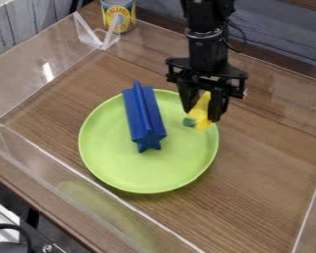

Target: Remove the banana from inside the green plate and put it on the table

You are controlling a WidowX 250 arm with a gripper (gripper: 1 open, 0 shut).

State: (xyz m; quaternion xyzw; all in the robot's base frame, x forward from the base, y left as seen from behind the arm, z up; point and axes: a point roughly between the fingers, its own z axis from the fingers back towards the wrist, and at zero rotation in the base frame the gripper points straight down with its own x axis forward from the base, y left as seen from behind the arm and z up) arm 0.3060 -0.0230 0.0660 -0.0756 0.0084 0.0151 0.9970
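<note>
Above the green plate [121,148], fingers [188,102] apparently pinch the banana [197,113].
</note>
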